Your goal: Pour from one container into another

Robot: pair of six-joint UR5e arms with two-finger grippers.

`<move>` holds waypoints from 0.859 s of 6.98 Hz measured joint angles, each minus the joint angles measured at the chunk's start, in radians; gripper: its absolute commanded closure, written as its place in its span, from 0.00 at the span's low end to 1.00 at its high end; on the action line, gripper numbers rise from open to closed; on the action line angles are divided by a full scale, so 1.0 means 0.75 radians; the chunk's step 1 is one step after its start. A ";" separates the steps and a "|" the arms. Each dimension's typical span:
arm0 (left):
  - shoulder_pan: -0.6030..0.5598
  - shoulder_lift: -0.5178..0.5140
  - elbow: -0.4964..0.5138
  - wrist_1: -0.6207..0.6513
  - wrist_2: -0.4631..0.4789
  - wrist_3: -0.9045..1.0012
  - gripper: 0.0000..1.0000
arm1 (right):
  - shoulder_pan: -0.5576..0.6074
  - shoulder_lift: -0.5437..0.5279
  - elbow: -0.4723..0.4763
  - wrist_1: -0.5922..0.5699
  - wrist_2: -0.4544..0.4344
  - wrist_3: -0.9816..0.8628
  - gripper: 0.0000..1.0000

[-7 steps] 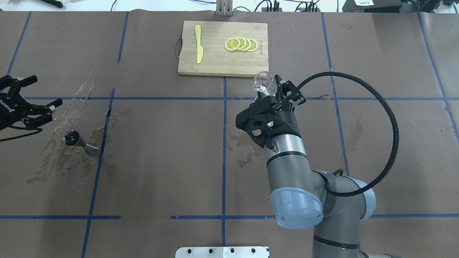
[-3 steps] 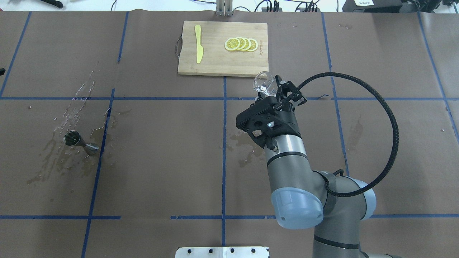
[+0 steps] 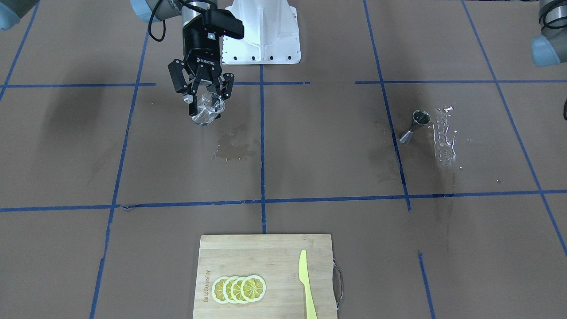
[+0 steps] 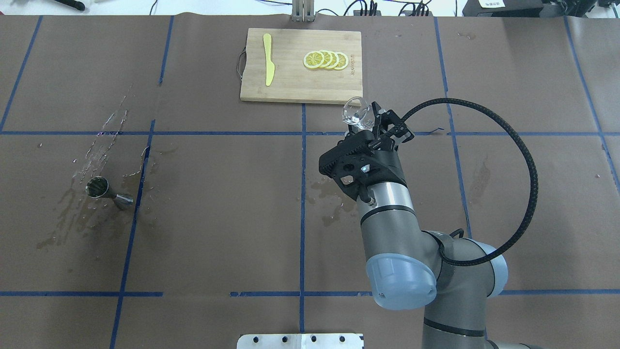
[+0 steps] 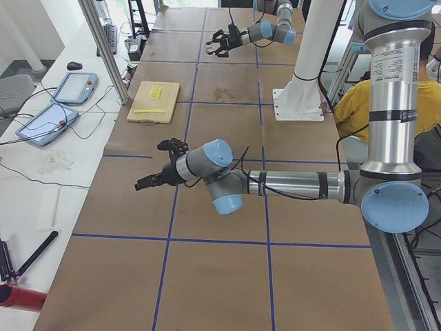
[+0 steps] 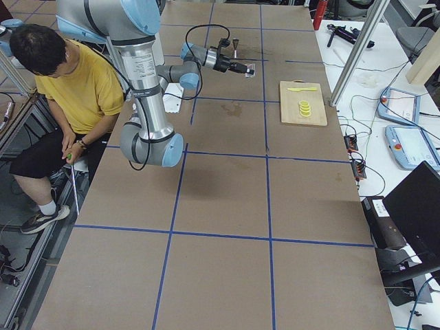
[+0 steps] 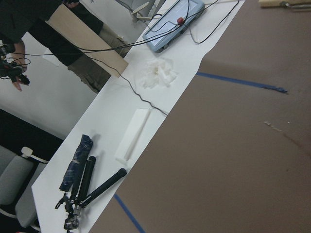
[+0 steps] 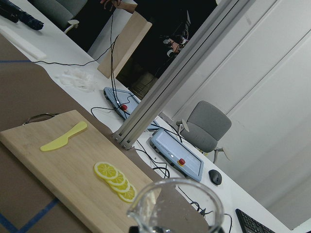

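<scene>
My right gripper point(image 4: 369, 122) is shut on the small clear tumbler point(image 4: 357, 112), holding it tilted above the table just in front of the cutting board. The front-facing view shows the same gripper point(image 3: 206, 103) and the tumbler point(image 3: 206, 111), and the tumbler's rim point(image 8: 176, 206) fills the bottom of the right wrist view. The steel hourglass jigger point(image 4: 109, 193) stands upright at the far left among wet patches, also seen as the jigger point(image 3: 413, 126). My left gripper point(image 5: 154, 176) shows only in the exterior left view, above the left part of the table; it is open.
A wooden cutting board point(image 4: 300, 85) at the far middle carries a yellow plastic knife point(image 4: 268, 59) and lemon slices point(image 4: 325, 59). Spilled liquid point(image 4: 99, 140) streaks the paper near the jigger, and a stain point(image 4: 332, 196) lies under the right arm. A seated person point(image 6: 72, 86) is behind the robot.
The left gripper, open beside the jigger a second ago, has drawn away to the left and left the overhead view. The right gripper and tumbler have stayed put.
</scene>
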 measured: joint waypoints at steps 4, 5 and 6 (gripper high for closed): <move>-0.198 -0.119 0.081 0.622 -0.083 0.136 0.00 | 0.000 -0.004 -0.002 -0.002 0.001 0.015 1.00; -0.204 -0.199 0.091 0.909 -0.102 0.217 0.00 | 0.000 -0.008 -0.002 -0.001 0.002 0.015 1.00; -0.206 -0.248 0.097 1.149 -0.202 0.259 0.00 | 0.000 -0.011 -0.002 0.000 0.002 0.015 1.00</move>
